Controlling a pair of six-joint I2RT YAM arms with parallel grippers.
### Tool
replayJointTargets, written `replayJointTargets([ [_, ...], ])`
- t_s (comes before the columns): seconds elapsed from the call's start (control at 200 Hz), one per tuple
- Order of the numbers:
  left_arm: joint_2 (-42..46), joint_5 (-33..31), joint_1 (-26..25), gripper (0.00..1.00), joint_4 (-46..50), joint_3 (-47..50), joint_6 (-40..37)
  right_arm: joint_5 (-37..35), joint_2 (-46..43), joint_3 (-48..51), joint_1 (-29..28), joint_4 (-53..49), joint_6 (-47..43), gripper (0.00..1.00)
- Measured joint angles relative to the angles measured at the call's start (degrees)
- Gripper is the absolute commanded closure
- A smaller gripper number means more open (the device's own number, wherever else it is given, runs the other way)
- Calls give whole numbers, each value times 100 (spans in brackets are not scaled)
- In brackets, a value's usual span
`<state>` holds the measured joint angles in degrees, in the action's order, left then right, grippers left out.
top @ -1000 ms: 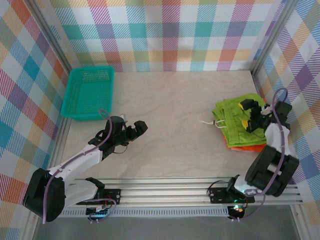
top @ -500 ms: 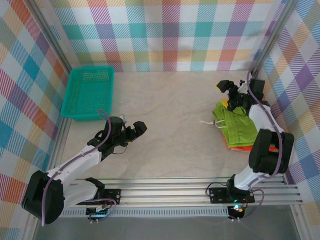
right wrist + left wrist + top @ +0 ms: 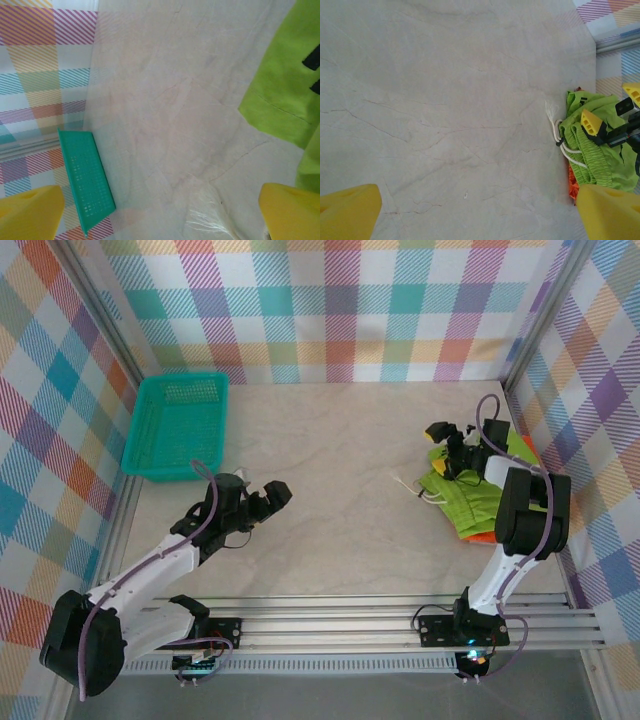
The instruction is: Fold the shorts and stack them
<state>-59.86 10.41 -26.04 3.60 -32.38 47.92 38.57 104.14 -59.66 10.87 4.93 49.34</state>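
Overhead view of a pale, marble-look table [image 3: 340, 440] boxed in by plaid walls [image 3: 340, 300]. At the right of the frame lies a small pile of clothing. The lime green shorts [image 3: 468, 498] sit rumpled on top, and a strip of the orange shorts [image 3: 484, 536] peeks out beneath them at the pile's lower edge. A white drawstring [image 3: 408, 485] trails from the green waistband leftward onto bare table.

The right gripper [image 3: 441, 447] is at the upper left edge of the pile. Its yellow-tipped jaws are spread wide with nothing between them. Whether it touches the cloth cannot be told.

At the lower left of the frame, the left gripper [image 3: 262, 504] is over bare table, well apart from the pile. Its jaws are also spread wide and hold nothing.

A teal mesh basket [image 3: 136, 445] sits at the upper left of the table, near the wall.

In the left wrist view, the green cloth lies at the right edge, with orange showing just below it. In the right wrist view, green cloth fills the upper right and the basket stands at the lower left.
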Motion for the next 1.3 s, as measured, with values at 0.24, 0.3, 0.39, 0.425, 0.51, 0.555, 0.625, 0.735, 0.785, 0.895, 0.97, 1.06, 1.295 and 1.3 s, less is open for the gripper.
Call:
replayJointTargets([
  [0.24, 116, -474, 0, 0, 844, -350, -503, -179, -1029, -2, -118, -254, -374, 1],
  [0.3, 173, -820, 2, 0, 1174, -636, -734, -389, -1541, -2, -247, -382, -761, 1],
  [0.39, 341, -1565, 9, 0, 1486, -1010, -1152, -776, -2367, 22, -518, -463, -1497, 0],
  [0.425, 415, -1906, 11, 0, 1519, -1102, -1344, -901, -2658, 94, -597, -424, -1759, 0],
  [0.51, 531, -2675, 17, 0, 1521, -1165, -1851, -1174, -3348, 538, -732, -203, -2404, 1],
  [0.555, 533, -3021, 26, 0, 1434, -1132, -2153, -1346, -3604, 879, -726, -17, -2699, 1],
  [0.625, 516, -3484, 46, 0, 1062, -935, -2581, -1641, -3788, 1486, -715, 260, -3119, 0],
  [0.735, 415, -4013, 184, 0, 275, -422, -3139, -2026, -3628, 2245, -715, 540, -3661, 1],
  [0.785, 275, -4168, 352, 0, -79, -188, -3322, -2166, -3438, 2468, -717, 669, -3851, 1],
  [0.895, -151, -4437, 765, 0, -938, 262, -3626, -2365, -3014, 2820, -717, 1185, -4199, 1],
  [0.97, -487, -4540, 953, 0, -1550, 542, -3759, -2483, -2771, 2975, -715, 1565, -4380, 1],
  [1.06, -911, -4566, 1152, 0, -2192, 793, -3884, -2573, -2531, 2992, -717, 1882, -4503, 1],
  [1.295, -1569, -4433, 1438, 0, -3460, 1069, -4159, -2603, -1895, 3482, -721, 3536, -4736, 1],
  [1.3, -1574, -4430, 1445, 0, -3469, 1075, -4159, -2601, -1888, 3488, -723, 3554, -4741, 1],
])
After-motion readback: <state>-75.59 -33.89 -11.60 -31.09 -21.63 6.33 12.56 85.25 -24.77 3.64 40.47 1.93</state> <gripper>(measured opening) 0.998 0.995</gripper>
